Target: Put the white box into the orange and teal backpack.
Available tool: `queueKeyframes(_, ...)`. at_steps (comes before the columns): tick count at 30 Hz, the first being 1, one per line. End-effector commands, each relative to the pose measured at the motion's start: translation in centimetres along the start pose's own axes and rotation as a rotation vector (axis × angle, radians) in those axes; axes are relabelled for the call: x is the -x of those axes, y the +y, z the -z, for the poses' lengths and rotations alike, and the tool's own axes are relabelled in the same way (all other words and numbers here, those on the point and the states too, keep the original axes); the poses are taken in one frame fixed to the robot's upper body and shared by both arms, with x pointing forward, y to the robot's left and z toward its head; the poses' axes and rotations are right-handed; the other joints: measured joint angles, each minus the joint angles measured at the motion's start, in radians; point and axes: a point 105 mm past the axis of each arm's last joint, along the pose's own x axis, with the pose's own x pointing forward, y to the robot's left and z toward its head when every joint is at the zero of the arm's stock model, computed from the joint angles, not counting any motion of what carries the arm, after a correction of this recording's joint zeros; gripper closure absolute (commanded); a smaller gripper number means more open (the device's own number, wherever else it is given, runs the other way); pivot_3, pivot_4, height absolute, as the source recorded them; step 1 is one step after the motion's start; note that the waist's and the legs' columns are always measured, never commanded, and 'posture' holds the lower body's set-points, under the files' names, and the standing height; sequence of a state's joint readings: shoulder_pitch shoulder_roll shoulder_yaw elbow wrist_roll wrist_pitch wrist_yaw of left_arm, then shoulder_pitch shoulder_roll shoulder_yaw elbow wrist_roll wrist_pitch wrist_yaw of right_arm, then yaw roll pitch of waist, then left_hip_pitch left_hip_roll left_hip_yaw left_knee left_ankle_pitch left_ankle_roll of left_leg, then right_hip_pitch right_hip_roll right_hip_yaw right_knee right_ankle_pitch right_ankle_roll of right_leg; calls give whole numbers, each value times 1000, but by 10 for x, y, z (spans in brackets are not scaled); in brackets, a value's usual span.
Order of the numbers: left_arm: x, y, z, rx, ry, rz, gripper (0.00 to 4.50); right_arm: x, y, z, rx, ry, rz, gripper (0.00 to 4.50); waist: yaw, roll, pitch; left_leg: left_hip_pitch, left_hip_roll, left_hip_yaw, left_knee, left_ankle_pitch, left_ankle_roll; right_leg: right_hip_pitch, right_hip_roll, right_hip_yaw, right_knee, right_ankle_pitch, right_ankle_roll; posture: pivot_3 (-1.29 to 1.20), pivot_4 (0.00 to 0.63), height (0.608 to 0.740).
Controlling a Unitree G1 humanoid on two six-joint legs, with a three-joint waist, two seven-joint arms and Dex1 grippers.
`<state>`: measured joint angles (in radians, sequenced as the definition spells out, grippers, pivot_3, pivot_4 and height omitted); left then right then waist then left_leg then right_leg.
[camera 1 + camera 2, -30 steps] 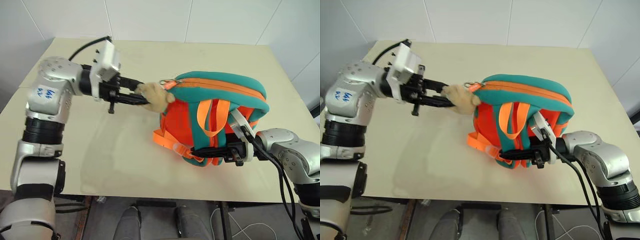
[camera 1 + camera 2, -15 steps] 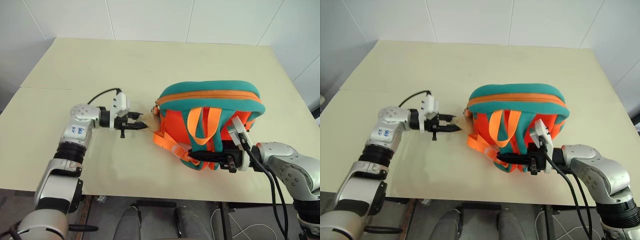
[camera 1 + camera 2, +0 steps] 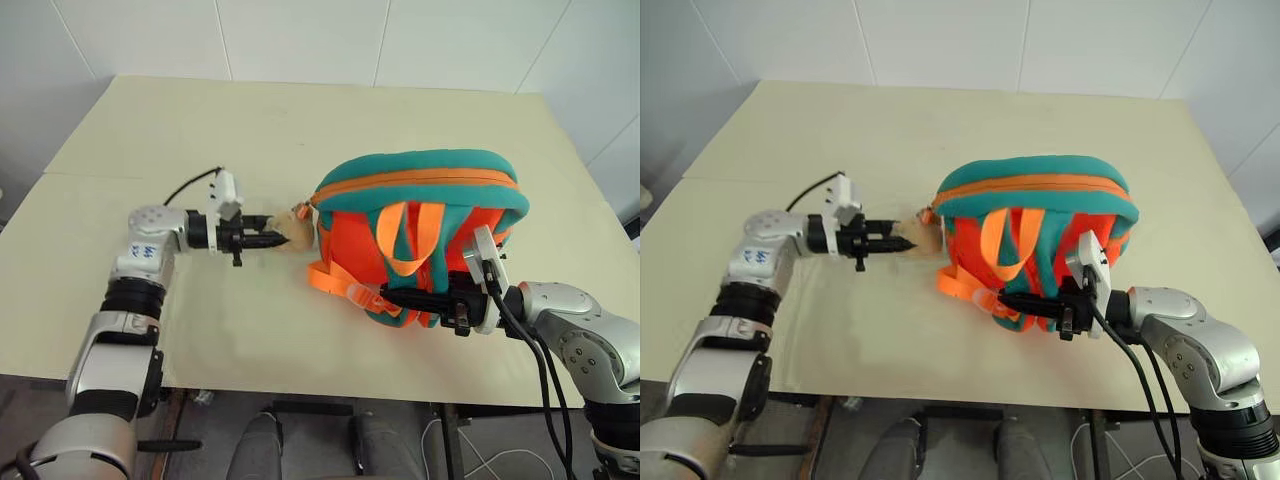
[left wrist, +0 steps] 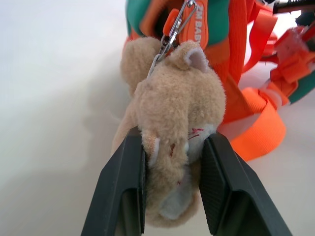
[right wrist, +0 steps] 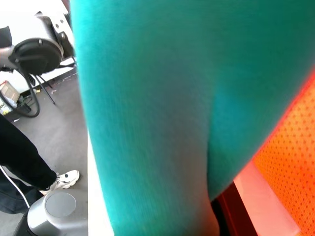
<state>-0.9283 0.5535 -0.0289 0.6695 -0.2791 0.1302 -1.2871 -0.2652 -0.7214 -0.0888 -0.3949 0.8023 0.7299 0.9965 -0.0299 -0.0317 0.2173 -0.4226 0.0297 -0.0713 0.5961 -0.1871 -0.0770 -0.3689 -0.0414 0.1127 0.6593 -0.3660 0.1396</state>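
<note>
**Backpack gripped at both ends, white box unseen**

Nearest us, our right gripper reaches in level at the bottom edge of the orange and teal backpack, its fingers pressed together on the teal trim beside the orange straps. Across on our left, the left gripper is pinching the beige plush toy between its two black fingers; the toy hangs by a metal clip from the backpack's upper corner. The backpack sits propped on the cream table, its orange zip line looking shut. We can't spot the white box on the table; whether it's already inside, we can't tell. If not, opening and loading both remain. Beyond the table, plain white tiled walls.
</note>
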Motion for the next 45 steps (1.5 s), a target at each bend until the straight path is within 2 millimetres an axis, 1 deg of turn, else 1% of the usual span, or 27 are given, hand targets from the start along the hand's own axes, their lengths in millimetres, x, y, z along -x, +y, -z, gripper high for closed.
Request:
queueKeyframes(1, 10, 11, -41, -62, -85, -33, 3173, 4, 2, -10, 44, -19, -5, 4500, -1, 0, 0, 0, 0, 0, 0, 0, 0, 0, 0, 0, 0, 0, 0, 0, 150, 740)
queueKeyframes(3, 11, 15, -47, -79, -72, -45, 3173, 5, 1, -11, 44, -23, -4, 4500, -2, 0, 0, 0, 0, 0, -1, 0, 0, -1, 0, 0, 0, 0, 0, 0, 150, 740)
queueKeyframes(5, 12, 19, -45, -84, -40, -62, 3173, 4, 1, -11, 45, -29, -3, 4500, -3, 0, 0, 0, 0, 0, -1, 0, 0, -1, 0, 0, 0, 0, 0, 0, 150, 740)
queueKeyframes(8, 8, 30, -14, -115, 108, -133, 3173, 3, 2, -15, 50, -53, 8, 4500, -3, 0, 0, 0, 0, 0, -1, 0, 0, -2, 0, 0, 0, 0, 0, 0, 150, 740)
queueKeyframes(12, -18, 27, 16, -123, 194, -126, 3173, 5, 4, -16, 52, -64, 20, 4500, 2, 0, 0, -1, 0, 0, -1, 0, 0, -1, 0, 0, 0, 0, 0, 0, 150, 740)
queueKeyframes(15, -41, 19, 36, -151, 267, -88, 3173, 7, 4, -17, 53, -71, 33, 4500, 4, 0, 0, -1, -1, 0, 0, 0, 0, 0, 0, 0, -1, 0, 0, 0, 150, 740)
queueKeyframes(18, -54, 13, 44, -162, 289, -55, 3173, 6, 4, -17, 53, -76, 38, 4500, 4, 0, 0, -1, -1, 0, 0, 0, 0, 0, 0, 0, -1, 0, 1, 0, 150, 740)
queueKeyframes(20, -69, 2, 45, -183, 288, 12, 3173, 6, 4, -17, 53, -83, 41, 4500, 4, 0, 0, 0, -1, 0, 0, 0, 0, 0, 0, 0, 0, 0, 1, 0, 150, 740)
queueKeyframes(21, -73, -2, 45, -189, 284, 43, 3173, 5, 5, -17, 53, -86, 42, 4500, 5, 0, 0, 0, -1, 0, 0, 0, 0, 1, 0, 0, -1, 0, 1, 0, 150, 740)
queueKeyframes(23, -73, -7, 45, -201, 279, 79, 3173, 4, 5, -17, 51, -89, 43, 4500, 7, 0, 0, 0, -1, 0, 0, 0, 0, 2, 0, 0, -1, 1, 1, 0, 150, 740)
queueKeyframes(25, -66, -10, 43, -207, 273, 106, 3173, 3, 6, -16, 51, -90, 42, 4500, 7, 0, 0, 0, -2, 0, 0, 0, 0, 2, 0, 0, -2, 1, 1, 0, 150, 740)
queueKeyframes(26, -59, -11, 40, -207, 265, 116, 3173, 3, 6, -17, 58, -94, 49, 4500, 6, 0, 0, 0, -2, 0, 0, 0, 0, 2, -1, 0, -2, 1, 1, 0, 150, 740)
queueKeyframes(27, -49, -9, 36, -196, 252, 110, 2948, 4, 5, -20, 70, -97, 55, 4500, 4, 0, 0, 0, -1, 0, -1, 0, 0, 2, 0, 0, -3, 1, 1, 0, 150, 740)
queueKeyframes(29, -28, -12, 28, -192, 236, 125, 2474, 7, 6, -27, 86, -101, 50, 3818, 0, 0, 0, 0, -1, 0, -2, 0, 0, 1, 0, 0, -3, 0, 1, 0, 150, 740)
queueKeyframes(30, -18, -16, 26, -180, 235, 147, 2235, 10, 7, -32, 89, -117, 44, 3635, -5, 0, 0, 0, -1, 0, -3, 0, 0, 0, 0, 0, -3, 0, 1, 0, 150, 740)
queueKeyframes(32, -6, -24, 23, -171, 241, 175, 1596, 13, 8, -39, 94, -134, 43, 2952, -8, 0, 0, 0, 0, 0, -4, 0, 0, -1, 0, 0, -2, 0, 0, 0, 150, 740)
queueKeyframes(33, 1, -26, 21, -172, 244, 175, 1361, 16, 9, -42, 108, -128, 44, 2695, -9, 0, 0, 0, 1, 0, -4, 0, 0, -2, 0, 0, -1, -1, -1, 0, 150, 740)
queueKeyframes(35, 23, -33, 17, -164, 247, 153, 743, 27, 9, -48, 151, -75, 55, 2026, -9, 0, 0, 0, 1, 0, -4, 0, 0, -2, 0, 0, 0, -1, -1, 0, 150, 740)
queueKeyframes(36, 31, -37, 16, -153, 237, 141, 463, 33, 9, -48, 170, -40, 63, 1678, -10, 1, 0, 0, 1, 1, -4, 0, 0, -2, 0, 0, 0, -1, -1, 0, 150, 740)
queueKeyframes(37, 34, -41, 14, -145, 230, 133, 104, 38, 9, -48, 180, -17, 69, 1263, -8, 1, 0, 0, 1, 1, -4, 0, 0, -2, 0, 1, -1, -1, -1, 0, 150, 740)
queueKeyframes(38, 39, -45, 16, -126, 232, 127, 0, 43, 8, -46, 194, 12, 80, 994, -4, 1, 0, 0, 1, 1, -4, 0, 0, -2, 0, 0, -1, -1, -2, 0, 150, 740)
queueKeyframes(41, 45, -58, 20, -86, 233, 109, 0, 59, 6, -44, 230, 67, 117, 40, 7, 1, 0, 0, 1, 0, -4, 0, 0, -1, -1, 0, -2, -1, -2, 0, 150, 740)
queueKeyframes(43, 50, -63, 22, -69, 231, 83, 0, 71, 5, -44, 270, 64, 164, 40, 8, 1, 0, 0, 0, 0, -4, 0, 0, 0, -2, 0, -3, -1, -2, 0, 150, 740)
queueKeyframes(45, 53, -63, 22, -83, 232, 55, 0, 81, 2, -38, 287, 88, 205, 40, 6, 1, 0, 0, 0, 0, -4, 0, 1, 2, -2, 0, -5, -1, -1, 0, 150, 740)
